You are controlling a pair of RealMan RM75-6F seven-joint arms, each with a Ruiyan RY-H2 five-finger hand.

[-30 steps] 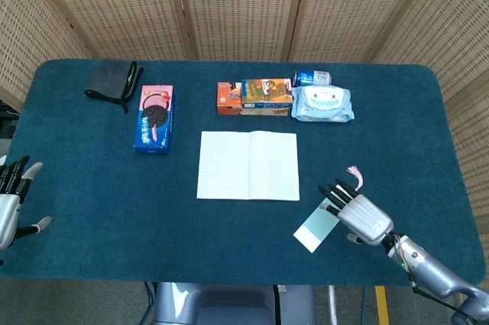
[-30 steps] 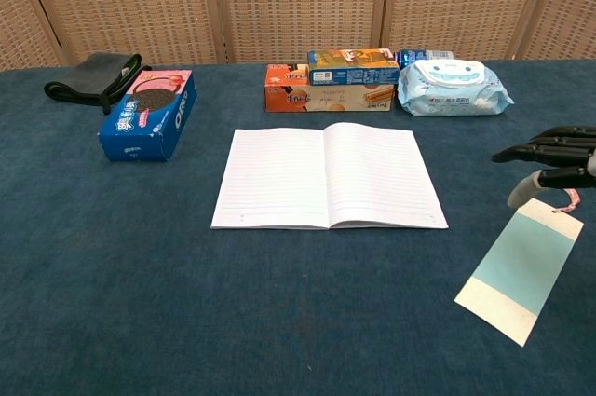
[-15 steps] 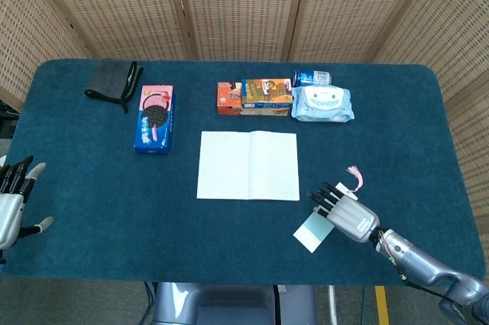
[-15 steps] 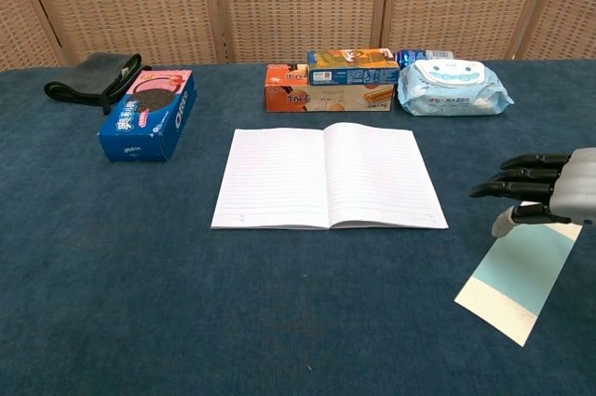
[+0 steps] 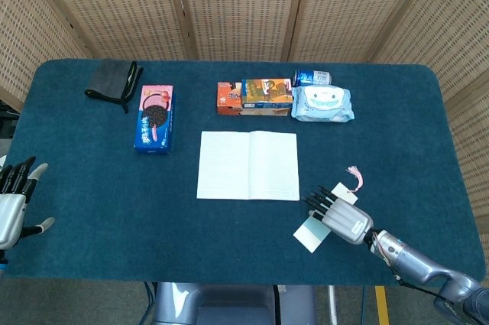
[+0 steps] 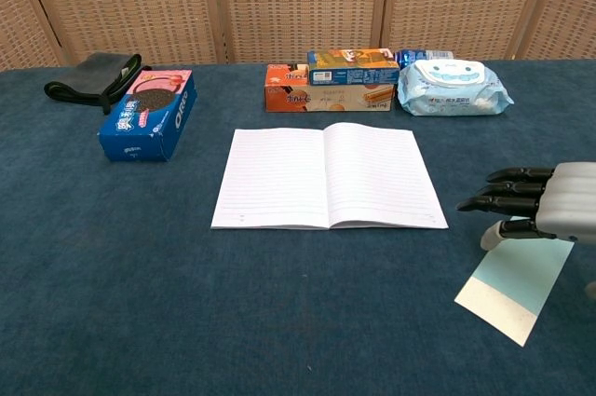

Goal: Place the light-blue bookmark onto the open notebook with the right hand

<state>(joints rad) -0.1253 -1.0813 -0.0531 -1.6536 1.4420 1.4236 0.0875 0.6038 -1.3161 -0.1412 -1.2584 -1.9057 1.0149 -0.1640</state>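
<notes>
The open notebook (image 5: 248, 165) (image 6: 327, 177) lies flat in the middle of the blue table, blank lined pages up. The light-blue bookmark (image 5: 311, 232) (image 6: 514, 283) lies to its right, near the front edge, with a pink tassel (image 5: 354, 177) at its far end. My right hand (image 5: 340, 216) (image 6: 540, 212) hovers over the bookmark's far half with fingers stretched out flat towards the notebook; it holds nothing. At the table's near left edge my left hand (image 5: 14, 201) stays open with fingers spread.
Along the back stand a biscuit box stack (image 5: 254, 97) (image 6: 331, 80), a wipes pack (image 5: 322, 104) (image 6: 452, 87) and a can (image 5: 312, 77). An Oreo box (image 5: 155, 118) (image 6: 149, 114) and a black pouch (image 5: 113, 81) (image 6: 92, 75) lie at back left.
My right hand has come down over the bookmark, covering more of it. The bookmark and the left hand have barely moved.
</notes>
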